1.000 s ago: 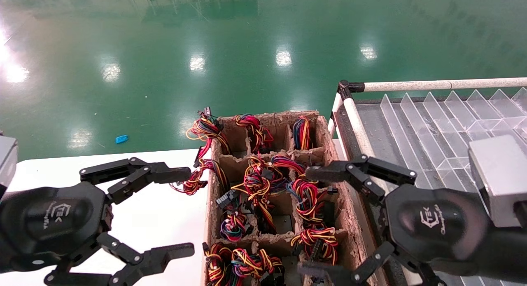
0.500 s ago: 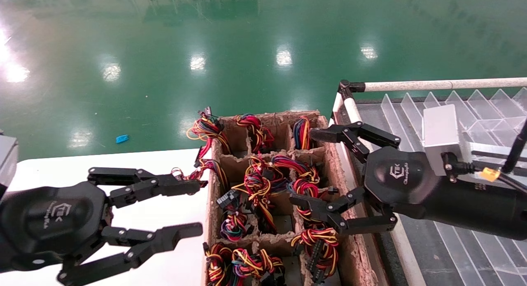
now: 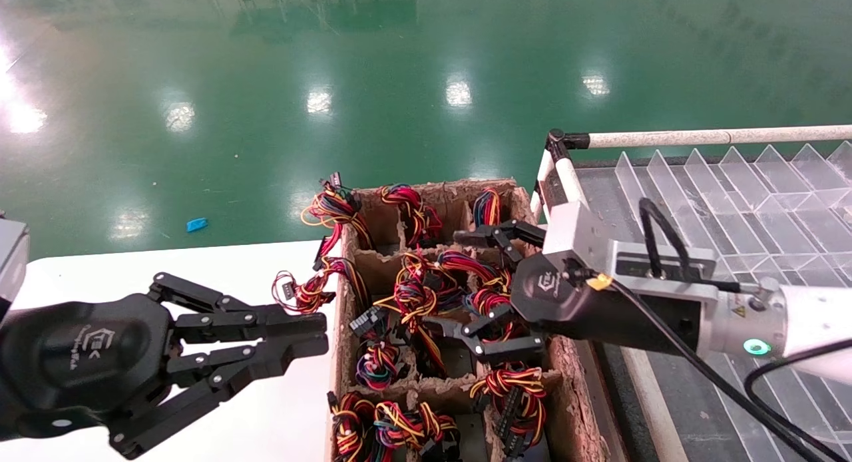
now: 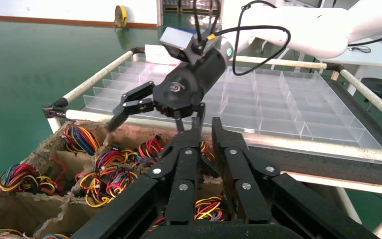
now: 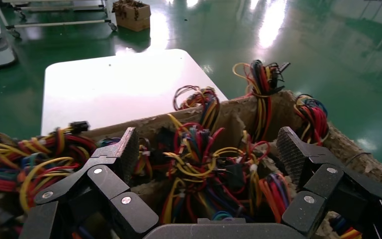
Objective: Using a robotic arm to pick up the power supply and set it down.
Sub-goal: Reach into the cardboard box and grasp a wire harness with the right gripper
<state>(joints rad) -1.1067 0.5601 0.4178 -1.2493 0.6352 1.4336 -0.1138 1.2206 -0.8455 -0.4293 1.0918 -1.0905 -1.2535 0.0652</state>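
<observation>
While our right black linked-finger gripper hangs spread wide over the middle cells of the brown moulded-pulp divider carton, nothing is between its fingers; the wrist view shows both pads apart above a tangle of red, yellow, orange and black wire bundles. We judge each power supply sits deep in its cell: only wires and a dark patch of casing show, so the box itself is hard to make out from here. Expect a stiff, fairly heavy metal body with smooth, slippery sides, and soft springy leads that will snag neighbours. We would take hold across the casing walls, not the wires. Our left black linked-finger gripper, fingers drawn together on nothing, is parked over the white tabletop, just beside the carton's left wall. Right of the carton stands a white-tube-framed tray with clear plastic dividers, a likely set-down place. Around all this lies glossy green floor.
</observation>
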